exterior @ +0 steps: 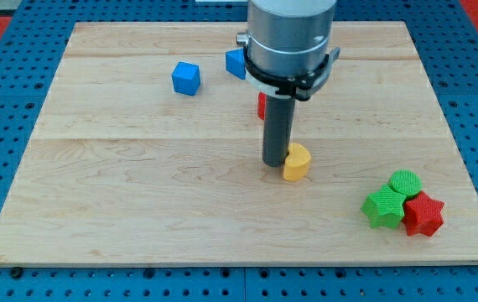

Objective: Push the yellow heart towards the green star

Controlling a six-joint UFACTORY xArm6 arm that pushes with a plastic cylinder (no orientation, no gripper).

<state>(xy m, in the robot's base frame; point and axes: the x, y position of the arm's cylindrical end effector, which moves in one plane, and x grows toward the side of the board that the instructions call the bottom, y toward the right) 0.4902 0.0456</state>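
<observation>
- One yellow heart (297, 162) near the board's middle, my tip (273, 163) pressed against its left side; no claw on this rig, only a plain rod that opens on nothing and grasps nothing.
- Green star (383, 206) well apart, to the right and nearer, touching a green round block (405, 181) and a red star (424, 213).
- Likely light, stiff and smooth-sided — apt to slide easily over the wooden board (122, 193), also apt to spin off the rod if struck off-centre.
- Fragile in no visible way; no hold to take, only a push, best laid on the far-left flank so the line runs through its middle to the green star.
- Counted: one yellow block, two green, two blue — a blue cube (186, 78) far left and a blue block (236, 63) half hidden by the arm.
- Red: one star, plus a red sliver (261, 106) behind the rod, shape not clear.
</observation>
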